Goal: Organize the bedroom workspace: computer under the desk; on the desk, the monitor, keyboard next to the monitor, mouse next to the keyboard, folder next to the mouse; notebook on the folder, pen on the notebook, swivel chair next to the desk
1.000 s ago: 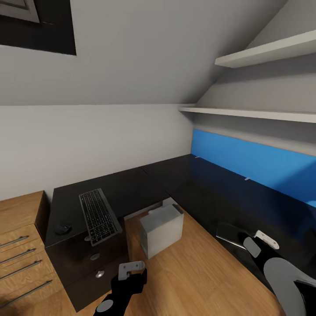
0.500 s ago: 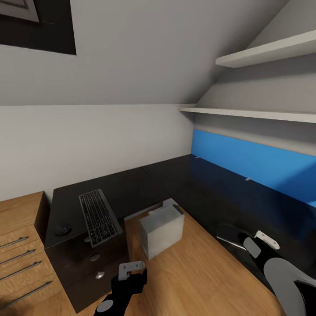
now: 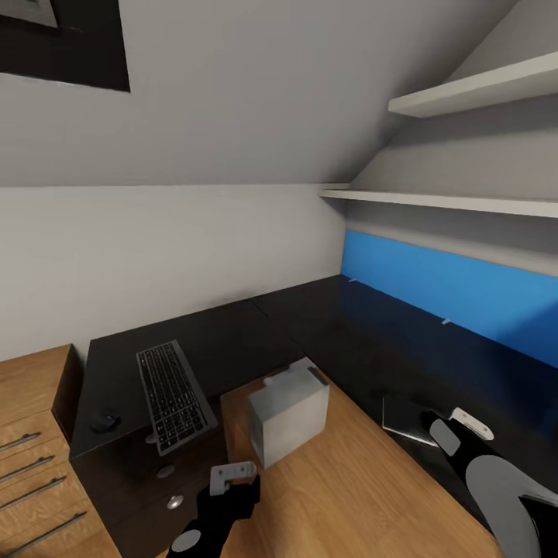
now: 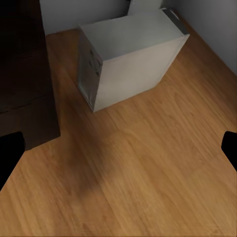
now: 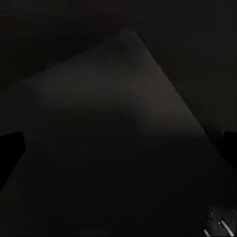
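No lettering, brand or number could be read anywhere in these views. The keyboard (image 3: 175, 396) lay on the black table (image 3: 232, 341), but its key legends were too small and blurred to make out. The computer (image 4: 129, 55) showed small marks on one panel, none of them legible.

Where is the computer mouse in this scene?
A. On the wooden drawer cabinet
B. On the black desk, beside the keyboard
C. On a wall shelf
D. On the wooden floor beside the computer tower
B: the mouse lies on the black desk, apart from the keyboard beside it.
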